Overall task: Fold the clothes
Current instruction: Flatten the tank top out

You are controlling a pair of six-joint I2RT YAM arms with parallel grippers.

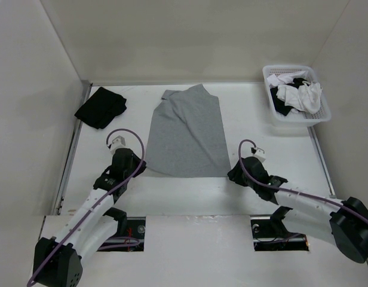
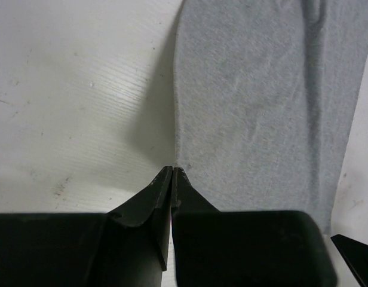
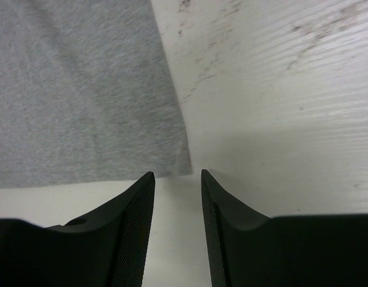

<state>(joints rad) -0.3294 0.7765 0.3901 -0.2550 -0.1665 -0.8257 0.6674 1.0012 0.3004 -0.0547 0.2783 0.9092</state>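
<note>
Of the light heather-grey knit shirt (image 1: pixel 187 131), the near-left corner is being pinched by the left fingers (image 2: pixel 166 185); the near-right corner is lying just ahead of the open, empty right fingers (image 3: pixel 145 191).

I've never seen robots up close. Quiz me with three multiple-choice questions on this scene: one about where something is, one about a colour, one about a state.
1. Where on the table does the white basket stand?
A. far right corner
B. far left corner
C. near edge, middle

2. What colour is the shirt spread out in the middle?
A. black
B. white
C. grey

3. How are the right end effector jaws?
A. shut on the shirt
B. open, nothing between
C. holding the basket

Answers: 1 A, the top view shows it at the far right. 2 C, the flat cloth is heather grey. 3 B, its wrist view shows a gap over bare table beside the shirt's corner.
</note>
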